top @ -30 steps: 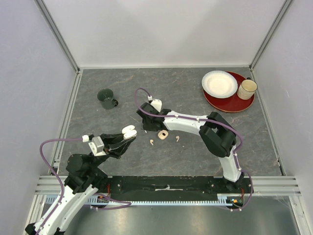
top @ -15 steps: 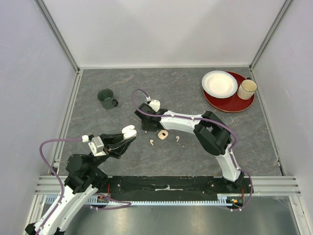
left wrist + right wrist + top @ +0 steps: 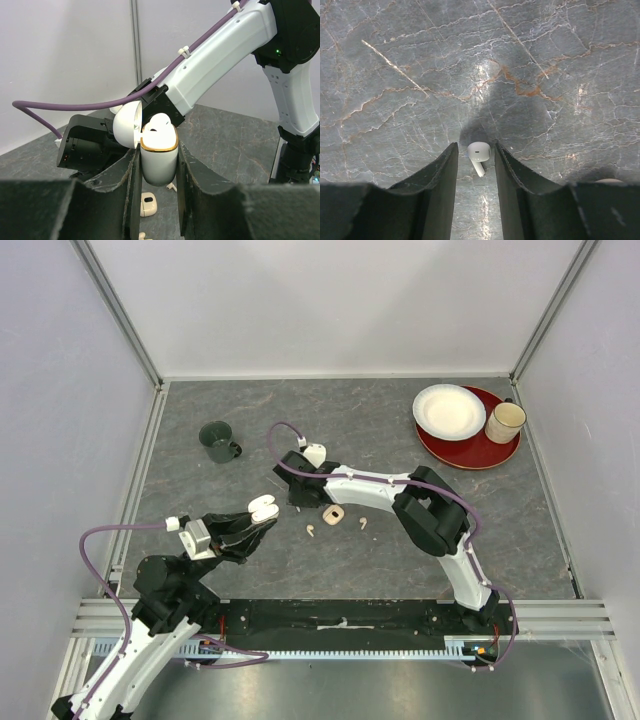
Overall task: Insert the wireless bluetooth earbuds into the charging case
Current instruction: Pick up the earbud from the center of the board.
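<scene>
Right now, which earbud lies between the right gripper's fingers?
The white earbud on the table, flanked by the right gripper fingers. The two beige earbuds lie loose beside that arm, and a second white earbud sits in the charging case.

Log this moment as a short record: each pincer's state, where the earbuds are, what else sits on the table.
left pincer: shut on the white charging case, lid open, raised off the table
in that case: seated earbud, white
right pincer: open, fingers either side of the loose white earbud lying on the table
also loose: beige case; two beige earbuds
far side: green mug; red plate carrying bowl and cream mug
</scene>
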Robot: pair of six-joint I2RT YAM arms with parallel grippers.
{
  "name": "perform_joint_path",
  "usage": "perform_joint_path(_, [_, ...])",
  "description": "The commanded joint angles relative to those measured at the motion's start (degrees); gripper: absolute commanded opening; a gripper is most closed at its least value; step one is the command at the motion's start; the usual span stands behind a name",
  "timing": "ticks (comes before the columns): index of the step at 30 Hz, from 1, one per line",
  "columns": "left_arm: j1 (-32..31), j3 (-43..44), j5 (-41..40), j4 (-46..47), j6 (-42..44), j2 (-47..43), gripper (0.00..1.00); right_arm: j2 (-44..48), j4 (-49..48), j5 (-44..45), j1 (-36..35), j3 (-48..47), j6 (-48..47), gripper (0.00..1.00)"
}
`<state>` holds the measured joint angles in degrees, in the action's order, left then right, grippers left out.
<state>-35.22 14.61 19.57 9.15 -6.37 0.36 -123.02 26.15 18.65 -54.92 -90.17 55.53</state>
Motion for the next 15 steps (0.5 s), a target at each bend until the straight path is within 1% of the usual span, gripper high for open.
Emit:
perform_joint_path(1, [-0.11,-0.02,0.29,2.63,-1.27,-4.40,0.02,-1.34,1.62,1.82,-0.37,-2.11,0.11,0.41])
perform_joint_path(8, [-0.11,-0.20,0.12,2.81,-1.54,-4.40,0.02,-2.31,1.97,1.30,-0.46,-2.55,-0.33,0.39])
perform_joint_path(15, [-0.11,-0.37,0.11,2.72,-1.63,-4.40,0.02,-2.66,2.85,1.82,-0.63,-3.61,-0.95,0.33])
